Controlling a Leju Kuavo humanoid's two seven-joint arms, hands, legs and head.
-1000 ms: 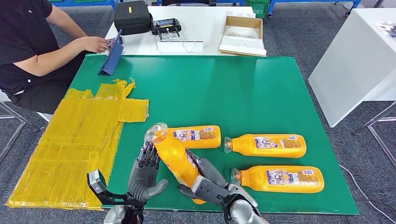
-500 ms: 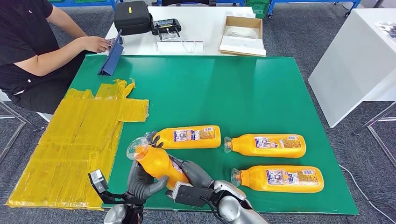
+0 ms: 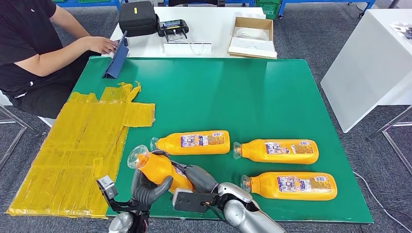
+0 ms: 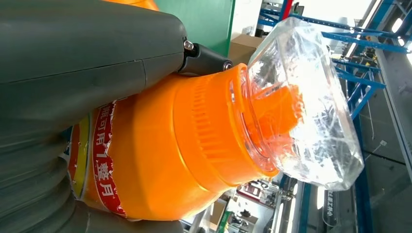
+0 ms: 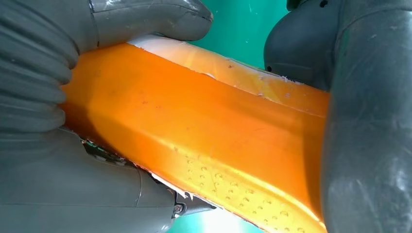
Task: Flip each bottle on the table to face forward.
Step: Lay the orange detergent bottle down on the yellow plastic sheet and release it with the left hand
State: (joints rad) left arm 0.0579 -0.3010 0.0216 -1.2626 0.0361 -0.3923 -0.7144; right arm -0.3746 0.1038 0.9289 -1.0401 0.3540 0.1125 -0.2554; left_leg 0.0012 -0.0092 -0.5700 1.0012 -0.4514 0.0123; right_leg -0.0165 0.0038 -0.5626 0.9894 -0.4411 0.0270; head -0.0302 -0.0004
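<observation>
I'm gripping the orange bottle [image 3: 160, 171] with both hands, left hand [image 3: 145, 187] near the neck, right hand [image 3: 197, 187] wrapping the body. It's looking smooth, stiff and slippery, so I'm keeping to the flat sides.

Your robot: silver arms, dark grey left hand [image 3: 148, 187] and right hand [image 3: 197, 180] (ribbed grey covers), thick grey thumbs, small screws at joints.

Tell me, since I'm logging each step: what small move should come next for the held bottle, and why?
Probably release it from the right hand, so the left can take it: both the left hand and right hand hold the bottle tilted, while three others lie label-up.
</observation>
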